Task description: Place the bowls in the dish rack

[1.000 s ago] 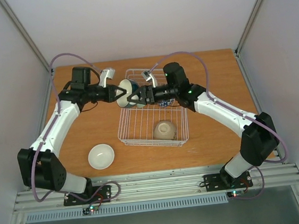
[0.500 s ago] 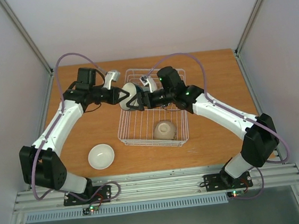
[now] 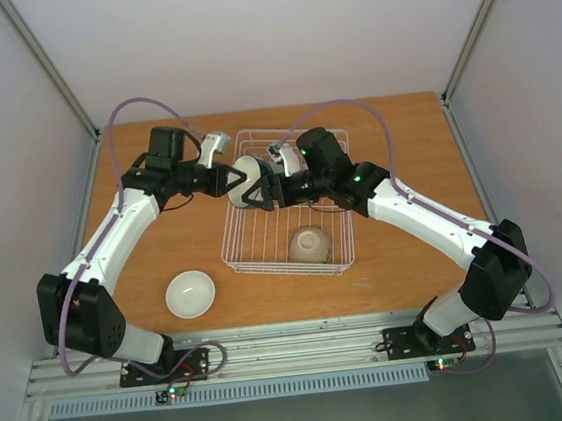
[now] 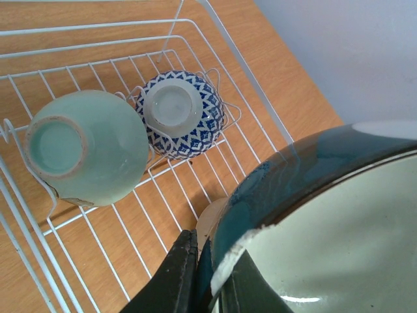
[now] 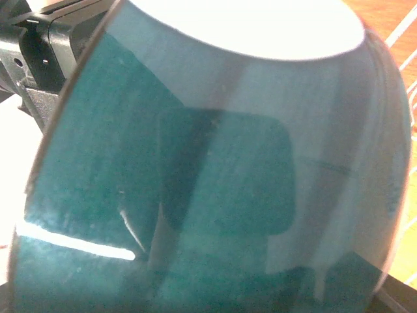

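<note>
My left gripper (image 3: 241,181) is shut on the rim of a dark teal bowl (image 3: 250,170) with a pale inside, holding it tilted in the air over the back left part of the white wire dish rack (image 3: 264,242). In the left wrist view the black fingers (image 4: 179,277) pinch the bowl's rim (image 4: 273,189). My right gripper (image 3: 271,189) is right against the bowl's outer side. The teal bowl (image 5: 215,182) fills the right wrist view and hides the jaws. A pale green bowl (image 4: 88,153) and a blue patterned bowl (image 4: 182,114) lie upside down in the rack (image 4: 254,72).
A white bowl (image 3: 190,293) sits upright on the wooden table (image 3: 404,137), left of the rack's front. A beige bowl (image 3: 308,245) lies at the rack's front right. Grey walls close in both sides and the back.
My left gripper has held the teal bowl in about the same place, over the rack. My right gripper has moved down a little and closed up against the bowl.
</note>
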`<state>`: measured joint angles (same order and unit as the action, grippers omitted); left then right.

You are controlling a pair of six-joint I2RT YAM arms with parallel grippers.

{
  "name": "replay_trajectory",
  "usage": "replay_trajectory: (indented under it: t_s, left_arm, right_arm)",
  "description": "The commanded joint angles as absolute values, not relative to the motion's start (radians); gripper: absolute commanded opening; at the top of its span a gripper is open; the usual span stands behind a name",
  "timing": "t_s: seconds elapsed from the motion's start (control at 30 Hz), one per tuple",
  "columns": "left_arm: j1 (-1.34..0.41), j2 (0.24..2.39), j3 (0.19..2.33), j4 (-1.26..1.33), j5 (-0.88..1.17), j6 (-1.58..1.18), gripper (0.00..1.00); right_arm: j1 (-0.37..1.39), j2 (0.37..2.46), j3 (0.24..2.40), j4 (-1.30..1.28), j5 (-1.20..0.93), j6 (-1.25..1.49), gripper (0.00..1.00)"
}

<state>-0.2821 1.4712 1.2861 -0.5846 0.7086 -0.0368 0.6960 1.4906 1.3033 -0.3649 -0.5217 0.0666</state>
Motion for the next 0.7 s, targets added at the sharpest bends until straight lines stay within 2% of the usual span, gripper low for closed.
replay_trajectory:
  t_s: [0.0, 0.33, 0.57, 0.67]
  left_arm:
    - [-0.275, 1.474, 1.270, -0.579, 0.702, -0.016, 0.01]
    - [-0.275, 1.478, 1.266, -0.583, 0.700, -0.015, 0.00]
    - [-0.275, 1.485, 1.261, -0.585, 0.705, -0.015, 0.00]
    - [-0.276, 1.489, 1.258, -0.586, 0.711, -0.014, 0.00]
  right_arm:
    - [0.695, 1.442, 1.338, -0.354, -0.455, 0.023, 0.72]
    - [0.694, 1.430, 1.320, -0.345, -0.436, 0.026, 0.39]
    - [0.695, 1.417, 1.299, -0.344, -0.413, 0.028, 0.05]
    - [0.695, 1.411, 1.290, -0.344, -0.409, 0.025, 0.01]
